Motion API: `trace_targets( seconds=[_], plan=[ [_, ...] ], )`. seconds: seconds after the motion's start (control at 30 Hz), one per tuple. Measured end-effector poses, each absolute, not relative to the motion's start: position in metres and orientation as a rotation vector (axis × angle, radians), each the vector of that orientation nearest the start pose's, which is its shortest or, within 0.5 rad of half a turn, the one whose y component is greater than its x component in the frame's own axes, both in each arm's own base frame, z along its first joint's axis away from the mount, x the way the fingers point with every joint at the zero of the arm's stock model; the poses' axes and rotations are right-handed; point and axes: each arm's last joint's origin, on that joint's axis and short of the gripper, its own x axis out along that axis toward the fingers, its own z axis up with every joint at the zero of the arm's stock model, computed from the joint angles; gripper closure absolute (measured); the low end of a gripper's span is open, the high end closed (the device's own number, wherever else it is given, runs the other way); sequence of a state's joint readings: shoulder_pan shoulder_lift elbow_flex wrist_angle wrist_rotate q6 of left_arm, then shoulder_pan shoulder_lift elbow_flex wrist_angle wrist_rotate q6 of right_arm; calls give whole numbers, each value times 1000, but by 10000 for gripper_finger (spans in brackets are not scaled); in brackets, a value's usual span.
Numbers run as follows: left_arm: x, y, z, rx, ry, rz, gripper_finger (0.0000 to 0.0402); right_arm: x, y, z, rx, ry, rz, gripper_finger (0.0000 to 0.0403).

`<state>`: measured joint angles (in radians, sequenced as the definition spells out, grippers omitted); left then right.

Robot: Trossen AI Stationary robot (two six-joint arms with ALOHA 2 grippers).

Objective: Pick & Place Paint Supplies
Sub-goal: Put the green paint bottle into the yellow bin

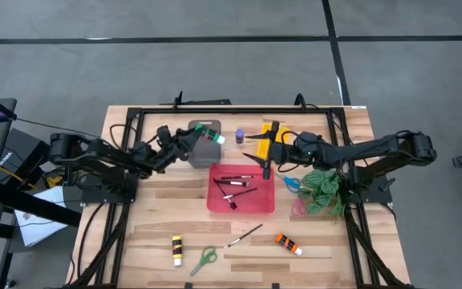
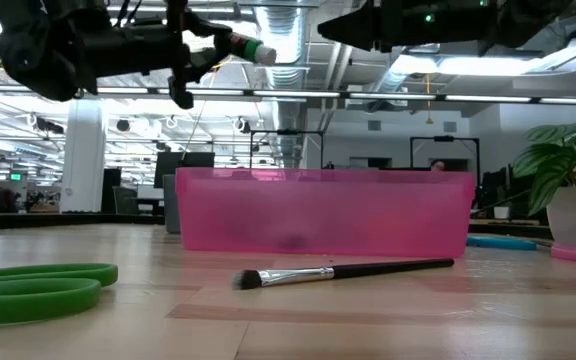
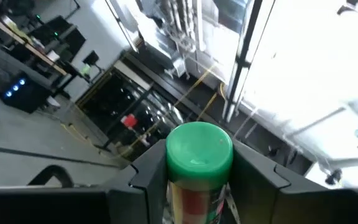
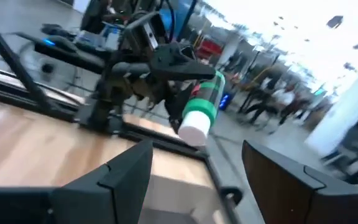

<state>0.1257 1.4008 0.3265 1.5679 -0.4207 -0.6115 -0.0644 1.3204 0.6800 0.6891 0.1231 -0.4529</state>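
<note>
Left gripper (image 1: 200,134) grasps one green-capped paint tube (image 1: 209,133) above the grey tray (image 1: 205,152). Right gripper (image 1: 257,147) spread, empty. Red tray (image 1: 267,202): four brushes. Tabletop: two scissors, one brush, two tubes

Both arms are matte black, built of slim tubular links joined by bulkier rounded joint housings, with black cables looping along them. The left gripper (image 1: 201,133) and right gripper (image 1: 266,171) each end in two flat, angular dark fingers (image 4: 127,171).
</note>
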Motion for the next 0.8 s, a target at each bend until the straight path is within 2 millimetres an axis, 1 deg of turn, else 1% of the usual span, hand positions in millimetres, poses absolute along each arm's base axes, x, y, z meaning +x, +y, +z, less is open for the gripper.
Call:
trace_targets(
  seconds=[0.13,0.2,0.33,0.53,0.7,0.8],
  plan=[
    [237,40,229,-661,-661,347,266,291,-17,265,-556,-76,-221,158],
    [242,40,235,-658,-678,311,266,295,-16,261,-604,-89,-224,158],
    [253,39,245,-649,-696,248,266,301,-14,257,-653,-125,-277,158],
    [268,38,248,-651,-690,210,266,304,-11,256,-701,-149,-331,158],
    [284,32,248,-659,-682,185,266,304,-11,256,-702,-146,-343,159],
    [290,31,249,-656,-677,164,266,303,-12,257,-698,-143,-364,165]
  ],
)
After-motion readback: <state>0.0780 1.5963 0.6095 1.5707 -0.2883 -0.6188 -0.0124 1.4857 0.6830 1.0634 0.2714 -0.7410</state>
